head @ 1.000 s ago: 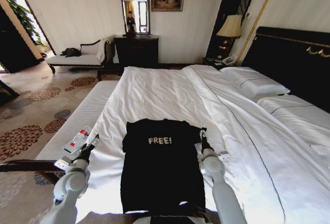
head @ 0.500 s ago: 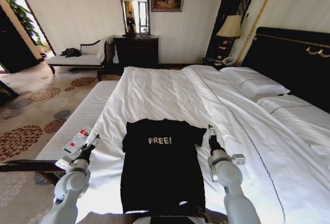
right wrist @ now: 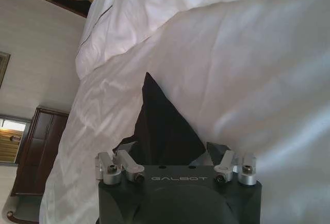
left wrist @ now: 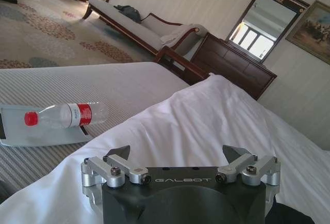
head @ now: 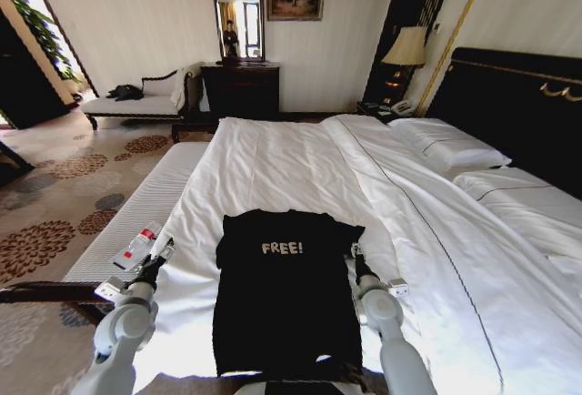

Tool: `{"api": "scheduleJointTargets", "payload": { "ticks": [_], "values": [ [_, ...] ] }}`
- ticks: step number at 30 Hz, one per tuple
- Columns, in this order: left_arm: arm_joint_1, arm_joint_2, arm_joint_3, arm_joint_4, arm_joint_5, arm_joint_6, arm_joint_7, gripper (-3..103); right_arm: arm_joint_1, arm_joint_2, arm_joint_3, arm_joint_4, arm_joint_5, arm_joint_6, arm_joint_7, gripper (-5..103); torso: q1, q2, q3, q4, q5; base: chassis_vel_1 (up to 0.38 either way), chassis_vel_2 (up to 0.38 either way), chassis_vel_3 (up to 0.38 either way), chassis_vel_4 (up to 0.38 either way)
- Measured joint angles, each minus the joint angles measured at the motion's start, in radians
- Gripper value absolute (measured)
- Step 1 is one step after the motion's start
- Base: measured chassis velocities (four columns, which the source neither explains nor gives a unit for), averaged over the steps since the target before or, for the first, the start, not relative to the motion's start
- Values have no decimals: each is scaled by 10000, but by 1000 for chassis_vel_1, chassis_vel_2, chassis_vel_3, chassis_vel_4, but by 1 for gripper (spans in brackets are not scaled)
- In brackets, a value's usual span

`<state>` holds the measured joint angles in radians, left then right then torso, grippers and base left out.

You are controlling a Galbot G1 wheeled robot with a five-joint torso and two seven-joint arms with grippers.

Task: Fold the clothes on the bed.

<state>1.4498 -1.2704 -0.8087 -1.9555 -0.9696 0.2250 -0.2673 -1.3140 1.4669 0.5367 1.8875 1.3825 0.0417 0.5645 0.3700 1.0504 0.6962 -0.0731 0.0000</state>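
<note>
The clothes (head: 286, 290), one black T-shirt with white "FREE!" lettering, lie flat on the near end of the bed (head: 436, 258), chest up, hem toward you. Your right pincer (head: 354, 256) sits at the shirt's right edge just below the sleeve; the right wrist view has its fingers apart with the dark sleeve point (right wrist: 164, 126) running in between them, nothing clamped yet. Your left pincer (head: 165, 251) hovers off the shirt's left side, over the white duvet (left wrist: 216, 126) near the bed's left edge, fingers also spread wide and empty.

The likeliest slip, as I judge it: closing the right pincer low would pinch duvet along with the sleeve, and a lift would then drag the bedding and skew the shirt. The cloth is thin and limp, so a shallow bite on the tip alone may let it slide out. A single-sided pull could also rotate the whole shirt, since the left side is unheld.

Room is generous ahead and to the right: bare white bedding runs up toward the pillows (head: 450, 145). The left is tighter. The bed edge falls away just beside your left pincer, with the ribbed bench (head: 141, 208) below carrying a water bottle (left wrist: 64, 115) on a tray (left wrist: 41, 133).
</note>
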Motion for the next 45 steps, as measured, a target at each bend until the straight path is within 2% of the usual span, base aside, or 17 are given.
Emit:
{"api": "scheduleJointTargets", "payload": {
  "ticks": [1, 2, 4, 5, 8, 10, 14, 15, 18, 23, 41, 44, 45],
  "values": [
    [0, -17, 27, -7, 14, 0, 0, 100, 40, 27, -2, -33, 71, 4, -2, 71, 0, 0, 0, 0, -1, 0, 0, 0, 0],
    [-2, -30, 50, -28, 26, 0, -1, 100, 64, 53, -1, -60, 94, 8, -6, 71, 0, 0, 0, -1, -2, 0, 0, 0, 0],
    [-5, -44, 75, -52, 43, 0, -6, 100, 99, 94, 0, -111, 103, 14, -8, 60, 0, 0, 0, 0, 0, 0, 0, 0, 0],
    [-5, -44, 75, -52, 43, 0, -6, 100, 99, 94, 0, -111, 103, 14, -8, 60, 0, 0, 0, 0, 0, 0, 0, 0, 0],
    [4, -47, 80, -82, 53, 0, -17, 100, 116, 113, 32, -143, 42, 67, -11, 43, 0, 1, 0, -1, 0, 0, 0, 0, 0],
    [11, -46, 79, -90, 53, 1, -18, 100, 114, 105, 52, -142, 2, 103, -12, 43, 0, 0, 0, 0, 0, 0, 0, 0, 0],
    [35, -60, 57, -111, 54, 2, -23, 100, 49, 17, 161, -81, -81, 207, -9, 22, 0, 0, 0, -1, 0, 0, 0, 0, 0],
    [35, -60, 57, -111, 54, 2, -23, 100, 49, 17, 161, -81, -81, 207, -9, 22, 0, 0, 0, -1, 0, 0, 0, 0, 0],
    [45, -96, 59, -113, 64, 2, -26, 100, -11, -7, 179, -28, -126, 226, -2, 5, 0, 0, 0, -1, 0, 0, 0, 0, 0],
    [47, -129, 86, -124, 80, 2, -27, 100, -72, 8, 180, 47, -186, 230, 15, 1, 0, 0, 0, -1, 0, 0, 0, 0, 0],
    [39, -147, 101, -106, 80, 3, -28, 100, -372, 38, 150, 282, -569, 236, 33, -2, 0, 0, 0, -1, 0, 0, 0, 0, 0],
    [36, -135, 86, -77, 81, 2, -27, 100, -452, 42, 140, 347, -969, 236, -6, 14, 0, 0, 0, -1, 0, 0, 0, 0, 0],
    [36, -135, 86, -77, 81, 2, -27, 100, -452, 42, 140, 347, -969, 236, -6, 14, 0, 0, 0, -1, 0, 0, 0, 0, 0]
  ]
}}
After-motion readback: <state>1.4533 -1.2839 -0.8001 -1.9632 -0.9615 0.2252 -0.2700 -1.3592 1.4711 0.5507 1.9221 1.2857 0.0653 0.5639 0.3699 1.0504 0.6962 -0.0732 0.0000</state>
